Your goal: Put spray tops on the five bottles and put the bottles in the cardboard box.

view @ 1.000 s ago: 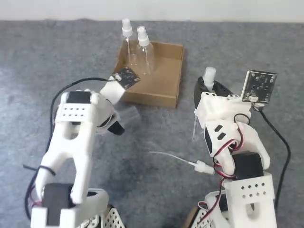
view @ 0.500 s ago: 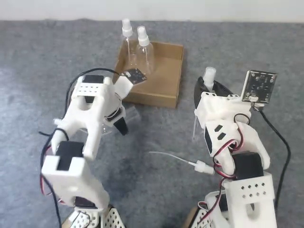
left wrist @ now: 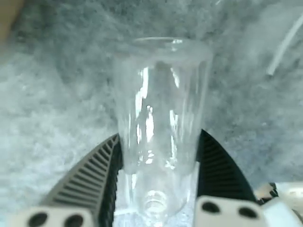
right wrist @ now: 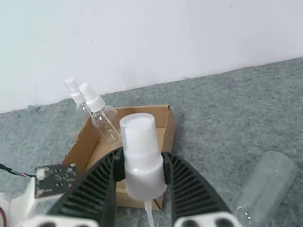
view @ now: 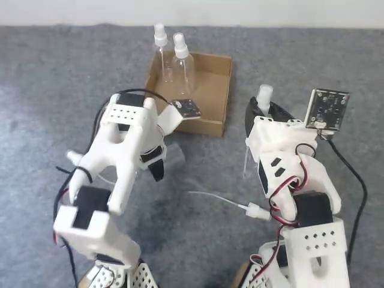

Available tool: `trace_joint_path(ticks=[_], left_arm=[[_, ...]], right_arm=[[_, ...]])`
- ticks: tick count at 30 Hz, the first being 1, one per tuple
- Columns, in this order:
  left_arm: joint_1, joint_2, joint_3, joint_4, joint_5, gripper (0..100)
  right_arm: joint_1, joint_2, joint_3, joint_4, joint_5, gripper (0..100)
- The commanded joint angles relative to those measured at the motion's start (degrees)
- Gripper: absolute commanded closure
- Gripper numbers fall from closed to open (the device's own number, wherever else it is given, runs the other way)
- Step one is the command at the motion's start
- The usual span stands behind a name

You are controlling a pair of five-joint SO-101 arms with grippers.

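Note:
My left gripper [left wrist: 158, 156] is shut on a clear bottle [left wrist: 161, 118] that has no top, gripping it near its neck. In the high view that bottle [view: 175, 150] lies tilted just in front of the cardboard box [view: 210, 96], with the left gripper [view: 163, 155] beside it. My right gripper [right wrist: 141, 175] is shut on a white spray top [right wrist: 139, 151]. It is held upright to the right of the box, where the high view shows the spray top [view: 264, 95] in the right gripper [view: 264, 107]. Two bottles with tops [view: 161, 51] [view: 182, 60] stand in the box's far left corner.
A loose spray top [view: 257, 210] with its long thin tube lies on the grey carpet between the arms. The right wrist view shows the box [right wrist: 163, 125], the capped bottles [right wrist: 97, 109] and another clear bottle lying loose. A white wall stands behind the table.
The left arm has moved slightly right and closed its gripper on the clear bottle in front of the box. The right arm and its spray top have not moved.

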Motion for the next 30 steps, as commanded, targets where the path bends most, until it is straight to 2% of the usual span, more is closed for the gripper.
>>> trace_joint_path(ticks=[1,14,19,24,30], left_arm=[[0.4,-7.3,-2.3,1.3,3.2,86],[-0.3,-14.7,-2.3,1.0,23.8,86],[-0.7,-18.5,-2.3,1.3,35.0,86],[-5.8,-23.1,-2.3,-0.2,43.7,86],[-15.3,-25.0,-2.3,-1.8,59.6,86]], right_arm=[[0.7,-1.5,-0.3,-1.5,-0.3,99.2],[0.7,-1.5,-0.3,-1.5,-0.3,99.2],[0.7,-1.5,-0.3,-1.5,-0.3,99.2],[0.7,-1.5,-0.3,-1.5,-0.3,99.2],[0.6,-1.5,-0.3,-1.5,-0.3,99.2]])
